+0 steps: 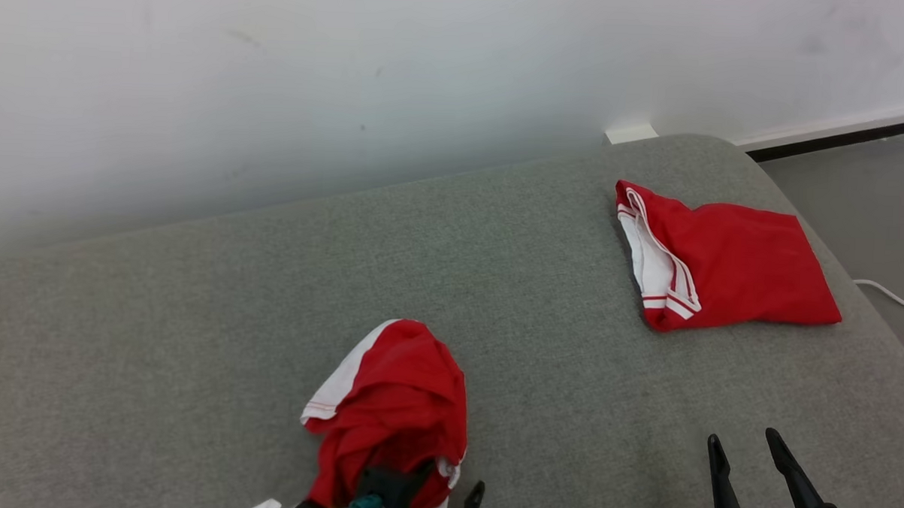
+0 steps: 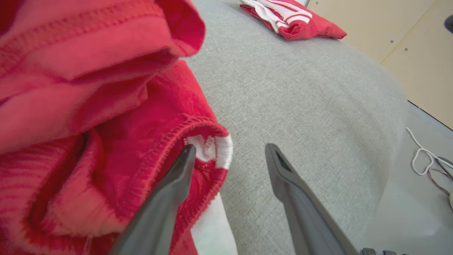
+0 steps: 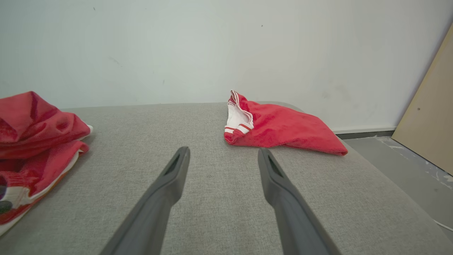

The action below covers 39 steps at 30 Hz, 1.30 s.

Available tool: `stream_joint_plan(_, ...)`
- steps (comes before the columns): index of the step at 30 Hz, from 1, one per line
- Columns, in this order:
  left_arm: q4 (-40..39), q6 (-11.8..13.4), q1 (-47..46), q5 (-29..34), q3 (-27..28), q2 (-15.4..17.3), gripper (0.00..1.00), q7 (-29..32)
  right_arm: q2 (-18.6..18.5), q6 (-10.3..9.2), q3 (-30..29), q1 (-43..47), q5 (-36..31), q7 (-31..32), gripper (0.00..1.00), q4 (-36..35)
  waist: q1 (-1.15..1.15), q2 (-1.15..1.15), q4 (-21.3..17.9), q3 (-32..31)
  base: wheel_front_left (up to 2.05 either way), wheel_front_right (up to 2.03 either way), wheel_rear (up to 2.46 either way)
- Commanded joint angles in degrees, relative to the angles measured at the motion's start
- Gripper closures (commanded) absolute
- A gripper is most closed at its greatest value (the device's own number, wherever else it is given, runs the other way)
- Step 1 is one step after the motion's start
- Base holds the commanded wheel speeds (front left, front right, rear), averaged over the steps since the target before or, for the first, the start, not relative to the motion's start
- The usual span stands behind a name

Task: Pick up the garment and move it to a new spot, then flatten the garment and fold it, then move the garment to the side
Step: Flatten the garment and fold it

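Cloth lay in two places on the grey fabric-covered worktop (image 1: 346, 265). The crumpled red garment with white trim (image 1: 398, 395) sat heaped near the front edge, left of centre. Its lower folds draped over the left end effector (image 2: 230, 152). That end effector's two dark fingers stood spread wide. In the left wrist view one finger (image 2: 177, 184) rested against the stitched red hem and the other was over bare grey fabric, with no cloth pinched between them. The right end effector (image 1: 743, 441) was also spread wide and held nothing, hovering over bare worktop at the front right. A folded red garment with white striped cuffs (image 1: 737, 264) lay flat near the far right corner, well apart from the heap. A white cable (image 1: 894, 296) trailed on the floor beyond.
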Motion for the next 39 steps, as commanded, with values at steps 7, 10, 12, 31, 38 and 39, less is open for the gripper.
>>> stream_joint_plan(7,7.9,1.2,-5.0,-0.2,1.5,0.4,0.72,-1.0,0.1,-0.17,0.7,-1.8,0.3,0.0,0.0,0.2,0.0,0.0,-2.6,2.2,0.0,0.0,0.0)
stream_joint_plan(10,10.1,0.7,-6.4,-1.6,2.2,0.4,1.0,-1.4,0.1,-0.17,0.4,-2.2,0.4,0.0,0.0,0.3,0.0,0.0,-3.3,2.2,0.0,0.0,0.0)
stream_joint_plan(12,10.2,0.3,-7.5,-3.8,3.4,0.4,1.0,-1.8,0.1,-0.17,0.2,-2.3,0.5,0.0,0.0,0.4,0.0,0.0,-3.7,2.1,0.0,0.0,0.0)
stream_joint_plan(31,7.2,-1.8,-35.2,-8.1,13.2,8.4,1.0,2.9,0.1,-0.17,1.3,-1.8,0.9,0.0,0.0,2.0,0.0,0.0,-7.2,-0.9,0.0,0.0,0.0)
stream_joint_plan(38,6.0,-3.9,-38.4,-9.9,12.8,6.8,1.0,1.9,-0.2,-0.17,0.5,-0.8,0.9,0.0,0.0,2.2,0.0,0.0,-6.9,-2.1,0.0,0.0,0.0)
stream_joint_plan(39,5.5,-4.3,-37.7,-10.4,12.5,6.4,1.0,2.1,-0.2,-0.17,0.2,-0.6,0.8,0.0,0.0,2.1,0.0,0.0,-6.6,-2.2,0.0,0.0,0.0)
